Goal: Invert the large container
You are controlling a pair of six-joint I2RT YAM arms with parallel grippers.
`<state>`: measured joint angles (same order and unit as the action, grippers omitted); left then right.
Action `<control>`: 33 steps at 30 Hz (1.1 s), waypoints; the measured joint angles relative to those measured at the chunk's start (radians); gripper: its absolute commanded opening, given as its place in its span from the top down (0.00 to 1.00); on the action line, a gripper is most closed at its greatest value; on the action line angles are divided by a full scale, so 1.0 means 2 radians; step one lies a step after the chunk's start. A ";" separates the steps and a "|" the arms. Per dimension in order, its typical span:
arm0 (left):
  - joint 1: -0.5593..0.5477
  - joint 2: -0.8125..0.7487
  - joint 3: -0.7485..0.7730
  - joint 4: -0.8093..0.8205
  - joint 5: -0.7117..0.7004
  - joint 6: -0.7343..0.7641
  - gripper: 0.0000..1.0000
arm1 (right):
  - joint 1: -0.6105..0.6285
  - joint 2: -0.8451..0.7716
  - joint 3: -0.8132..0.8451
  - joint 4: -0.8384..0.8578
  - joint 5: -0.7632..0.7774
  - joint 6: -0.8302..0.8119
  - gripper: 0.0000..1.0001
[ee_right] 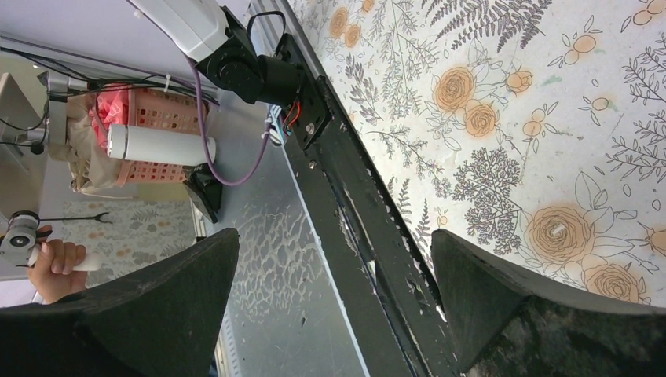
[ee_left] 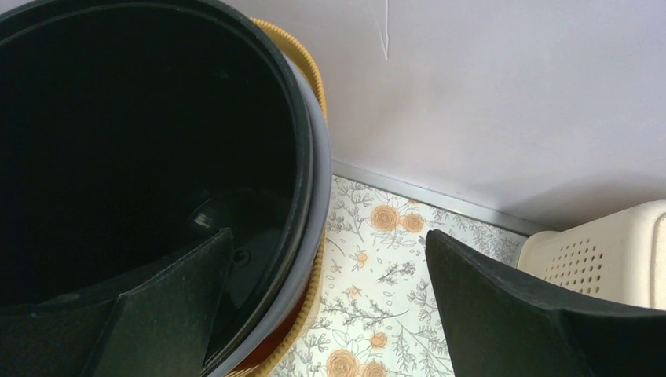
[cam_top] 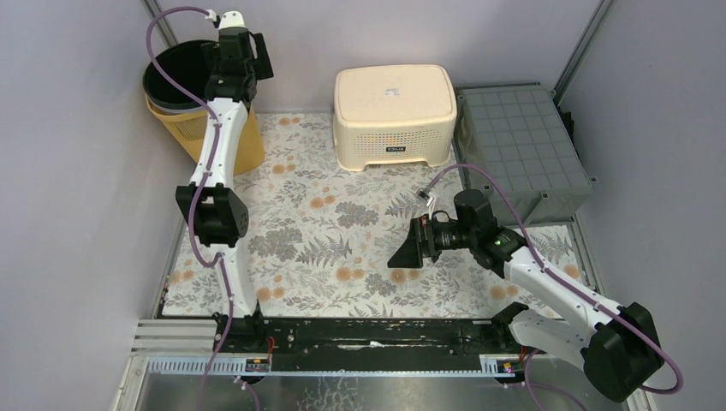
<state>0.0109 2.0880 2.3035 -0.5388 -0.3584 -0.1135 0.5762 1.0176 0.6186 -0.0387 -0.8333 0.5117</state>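
A black bin point(cam_top: 175, 73) stands upright, nested inside a yellow woven basket point(cam_top: 184, 128) at the far left corner. My left gripper point(cam_top: 233, 60) is open above the bin's right rim. In the left wrist view the gripper point(ee_left: 326, 306) straddles the bin's rim point(ee_left: 302, 157): the left finger point(ee_left: 173, 306) hangs inside the dark bin, the right finger point(ee_left: 534, 314) outside over the floral mat. Neither touches the rim. The yellow basket's edge point(ee_left: 314, 78) shows outside the bin. My right gripper point(cam_top: 402, 255) is open and empty above the mat's middle right, also in its wrist view point(ee_right: 334, 298).
A cream perforated container point(cam_top: 394, 111) sits bottom-up at the back centre, its corner in the left wrist view point(ee_left: 605, 251). A grey crate point(cam_top: 522, 145) sits bottom-up at the right. Walls close in behind and left of the bin. A black rail point(ee_right: 353, 220) runs along the near edge.
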 measured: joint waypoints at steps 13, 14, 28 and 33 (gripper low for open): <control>0.018 -0.003 0.001 -0.007 0.020 0.013 0.00 | 0.000 0.014 -0.003 0.004 -0.004 -0.002 0.01; 0.018 -0.003 -0.006 -0.008 0.020 0.016 0.00 | 0.000 0.015 -0.003 0.004 -0.004 -0.001 0.01; 0.021 0.000 -0.016 -0.013 0.027 0.040 0.55 | 0.000 0.017 -0.003 0.005 -0.003 -0.001 0.01; 0.021 -0.001 -0.016 -0.013 0.034 0.038 0.59 | 0.000 0.017 -0.003 0.005 -0.003 -0.002 0.01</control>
<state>0.0536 2.0857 2.2711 -0.5655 -0.2913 -0.0380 0.5762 1.0519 0.6121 -0.0296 -0.8402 0.5087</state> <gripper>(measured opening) 0.436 0.993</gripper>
